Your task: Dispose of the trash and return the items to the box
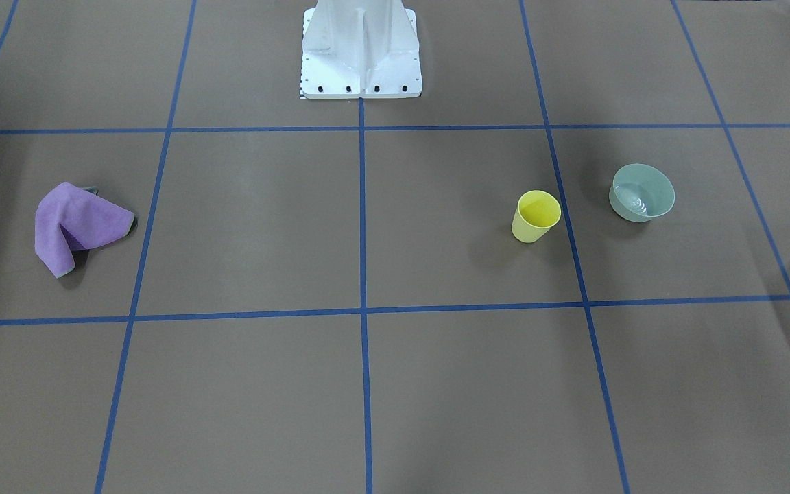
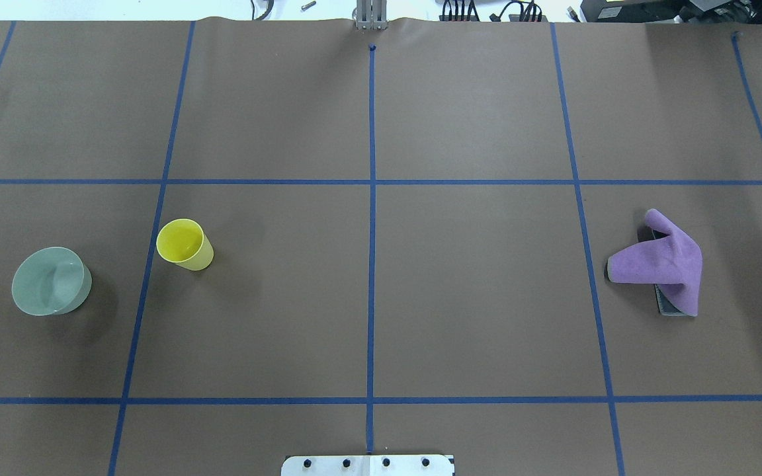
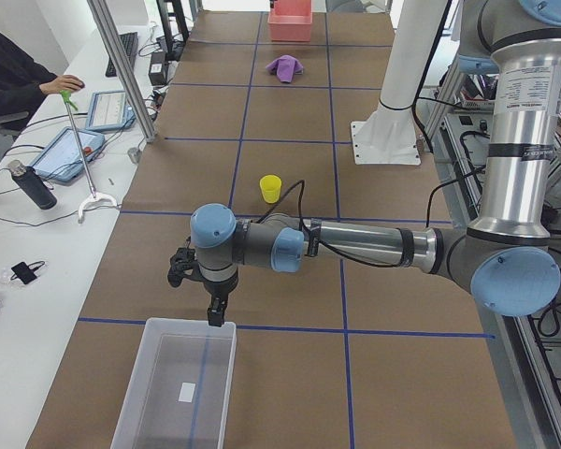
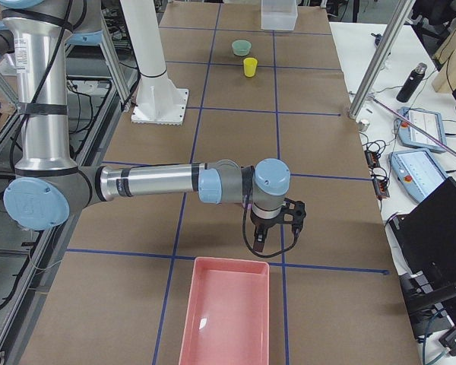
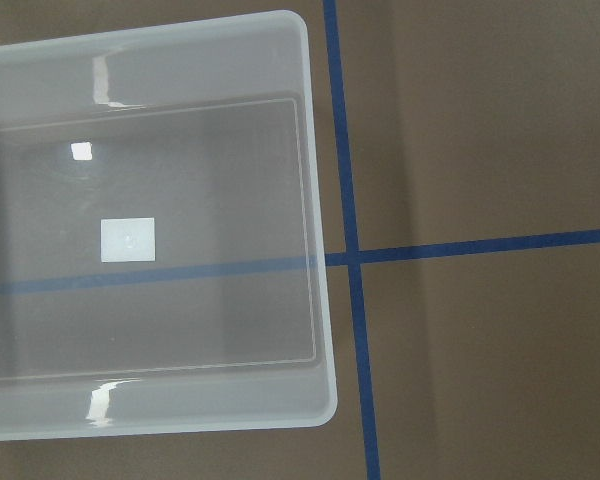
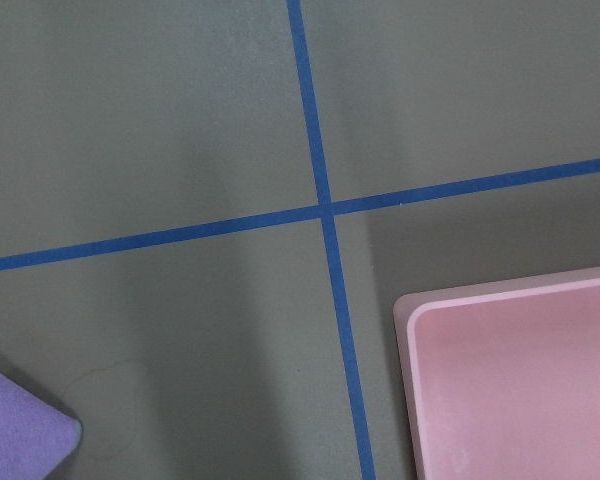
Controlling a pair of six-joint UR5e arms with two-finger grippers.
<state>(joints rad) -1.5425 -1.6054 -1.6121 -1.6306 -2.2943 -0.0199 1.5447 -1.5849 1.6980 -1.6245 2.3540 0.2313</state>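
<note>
The pale grey-green bowl (image 2: 50,281) and the yellow cup (image 2: 184,244) stand upright and apart on the table's left side; they also show in the front view as bowl (image 1: 642,193) and cup (image 1: 537,216). The frosted box (image 3: 178,383) sits at the table's left end and looks empty in the left wrist view (image 5: 150,230). My left gripper (image 3: 212,316) hangs just over the box's near rim. My right gripper (image 4: 260,237) hangs just before a pink bin (image 4: 224,312). I cannot tell whether either is open or shut.
A crumpled purple cloth (image 2: 662,264) lies on the right side, over a dark flat thing (image 2: 669,305). Its corner shows in the right wrist view (image 6: 20,435) beside the pink bin (image 6: 520,380). The white pedestal (image 1: 361,51) stands mid-table at my base.
</note>
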